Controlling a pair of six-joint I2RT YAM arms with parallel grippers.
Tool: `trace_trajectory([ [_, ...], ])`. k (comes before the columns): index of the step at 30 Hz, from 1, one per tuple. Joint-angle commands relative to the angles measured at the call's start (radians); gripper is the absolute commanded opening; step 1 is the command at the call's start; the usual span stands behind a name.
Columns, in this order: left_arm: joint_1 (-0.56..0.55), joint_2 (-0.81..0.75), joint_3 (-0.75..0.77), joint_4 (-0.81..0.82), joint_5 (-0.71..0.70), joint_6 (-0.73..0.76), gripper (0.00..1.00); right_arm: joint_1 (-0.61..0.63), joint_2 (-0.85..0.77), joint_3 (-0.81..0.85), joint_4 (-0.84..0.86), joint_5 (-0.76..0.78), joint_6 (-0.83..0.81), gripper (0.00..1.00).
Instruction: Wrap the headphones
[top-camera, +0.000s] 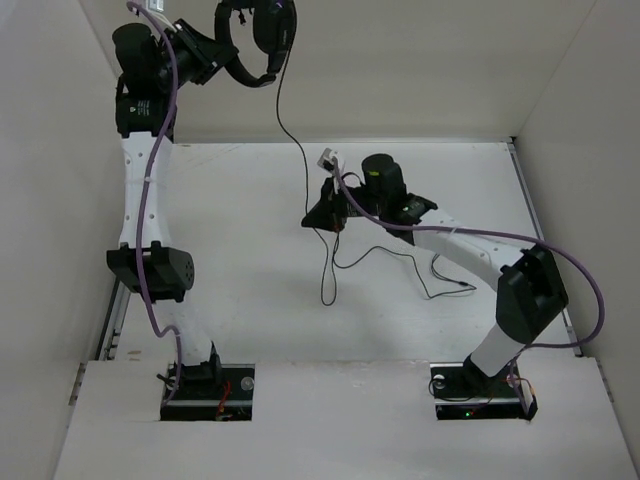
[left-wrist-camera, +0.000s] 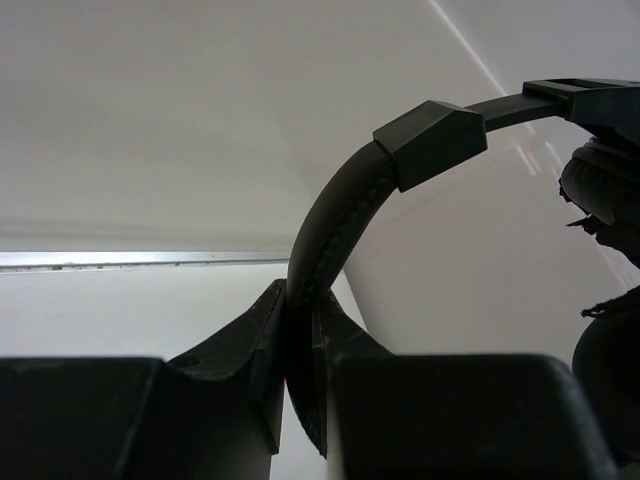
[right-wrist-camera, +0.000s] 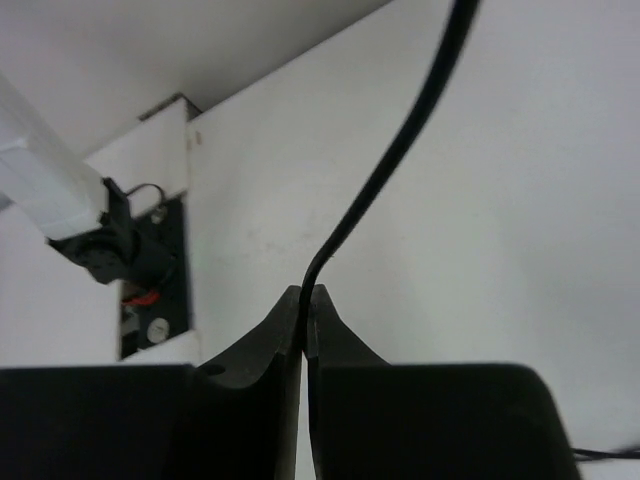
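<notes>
The black headphones (top-camera: 268, 35) hang high at the back, held by their curved headband (left-wrist-camera: 335, 215) in my left gripper (top-camera: 222, 55), which is shut on the band (left-wrist-camera: 300, 300). An earcup (left-wrist-camera: 605, 190) shows at the right of the left wrist view. The thin black cable (top-camera: 300, 150) drops from the earcups to my right gripper (top-camera: 318, 215), which is shut on it (right-wrist-camera: 305, 292) mid-table. The cable (right-wrist-camera: 400, 140) runs up and away from the jaws. Below the gripper the cable loops (top-camera: 328, 280) over the table toward the right (top-camera: 440, 285).
White walls enclose the white table (top-camera: 250, 230) on three sides. The purple arm cables (top-camera: 560, 255) run along both arms. The left arm's base (right-wrist-camera: 140, 300) shows in the right wrist view. A white raised shelf (top-camera: 340, 420) spans the near edge between the arm bases.
</notes>
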Motion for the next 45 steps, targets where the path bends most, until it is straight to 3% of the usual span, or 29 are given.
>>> trace_trajectory([
  [1, -0.043, -0.026, -0.034, 0.037, -0.109, 0.068, 0.01, -0.022, -0.052, 0.151, -0.271, 0.117, -0.337, 0.01],
  [6, -0.129, -0.048, -0.163, -0.003, -0.431, 0.27, 0.01, 0.015, -0.011, 0.368, -0.66, 0.486, -0.88, 0.0],
  [8, -0.157, -0.048, -0.186, -0.003, -0.505, 0.328, 0.01, 0.029, -0.011, 0.389, -0.704, 0.591, -0.996, 0.0],
  [14, -0.255, -0.019, -0.227, -0.058, -0.715, 0.556, 0.01, 0.03, -0.068, 0.377, -0.64, 0.947, -1.358, 0.0],
  [20, -0.329, -0.02, -0.286, -0.152, -0.789, 0.719, 0.01, -0.109, -0.082, 0.477, -0.474, 1.064, -1.552, 0.0],
  [27, -0.386, -0.014, -0.341, -0.29, -0.791, 0.817, 0.01, -0.23, -0.112, 0.569, -0.218, 1.04, -1.623, 0.0],
  [32, -0.432, 0.003, -0.366, -0.333, -0.749, 0.828, 0.01, -0.226, -0.17, 0.502, -0.101, 0.977, -1.624, 0.0],
  [39, -0.491, 0.035, -0.341, -0.356, -0.711, 0.849, 0.01, -0.157, -0.227, 0.393, -0.063, 0.888, -1.6, 0.0],
  [45, -0.551, -0.018, -0.353, -0.359, -0.599, 0.851, 0.0, -0.209, -0.203, 0.353, -0.06, 0.808, -1.494, 0.0],
])
